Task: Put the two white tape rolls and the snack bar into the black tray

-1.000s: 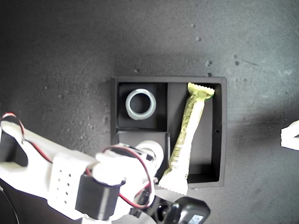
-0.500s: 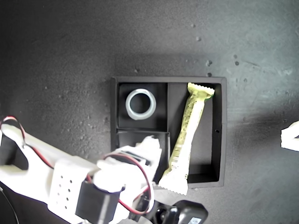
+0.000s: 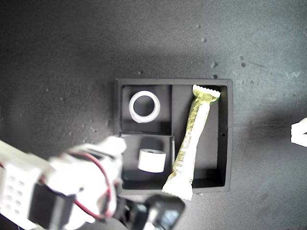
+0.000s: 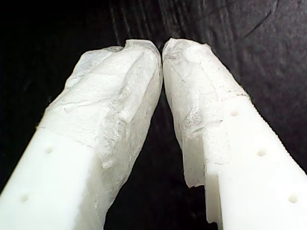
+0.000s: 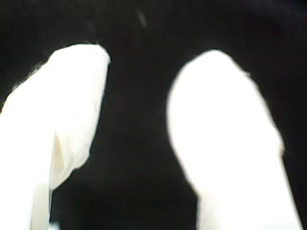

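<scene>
The black tray (image 3: 228,134) lies in the middle of the exterior view. A wide white tape roll (image 3: 133,108) lies flat in its upper small compartment. The smaller, thicker tape roll (image 3: 151,160) rests in the lower small compartment, free of any finger. The snack bar (image 3: 192,139) lies slanted in the long compartment, its lower crimped end over the tray's wall. A blurred white arm (image 3: 72,187) sits at the exterior view's lower left, just off the tray. My first gripper (image 4: 162,48) is shut on nothing. My second gripper (image 5: 144,57) is open and empty, over dark ground.
A white part of another arm (image 3: 300,132) pokes in at the exterior view's right edge. A black camera body (image 3: 160,211) hangs below the tray's lower wall. Dark speckled table surrounds the tray.
The arm over the lower small compartment has pulled back toward the exterior view's lower left. The smaller tape roll it covered now lies uncovered in that compartment.
</scene>
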You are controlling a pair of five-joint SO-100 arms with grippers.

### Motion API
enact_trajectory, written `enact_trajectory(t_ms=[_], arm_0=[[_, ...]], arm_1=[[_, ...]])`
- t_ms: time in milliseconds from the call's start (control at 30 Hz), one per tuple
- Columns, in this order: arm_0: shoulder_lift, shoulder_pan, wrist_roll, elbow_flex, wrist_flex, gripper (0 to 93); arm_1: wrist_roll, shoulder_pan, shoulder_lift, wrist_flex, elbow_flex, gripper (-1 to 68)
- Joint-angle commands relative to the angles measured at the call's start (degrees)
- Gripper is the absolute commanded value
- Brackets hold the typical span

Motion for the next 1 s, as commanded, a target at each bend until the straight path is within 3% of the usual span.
enact_trajectory(t_ms=[0,167,267,667,967], arm_0=[[29.88,-6.24,3.52,32.78,-8.17,0.0],[67.50,-10.72,8.88,76.90,-31.46,0.0],[82.18,-11.78,9.58,93.60,-37.00,0.0],[109.42,-11.60,12.74,114.52,-31.38,0.0],[109.69,-12.04,13.45,122.26,-34.63,0.0]], arm_1=[[-7.47,-0.44,0.70,0.97,-1.32,0.0],[-5.36,2.72,6.33,2.02,7.12,-0.1],[-5.10,5.10,6.33,3.25,11.07,-0.1],[-12.66,14.15,6.33,13.27,14.50,-0.3],[-13.27,16.87,5.80,19.42,14.50,-0.2]])
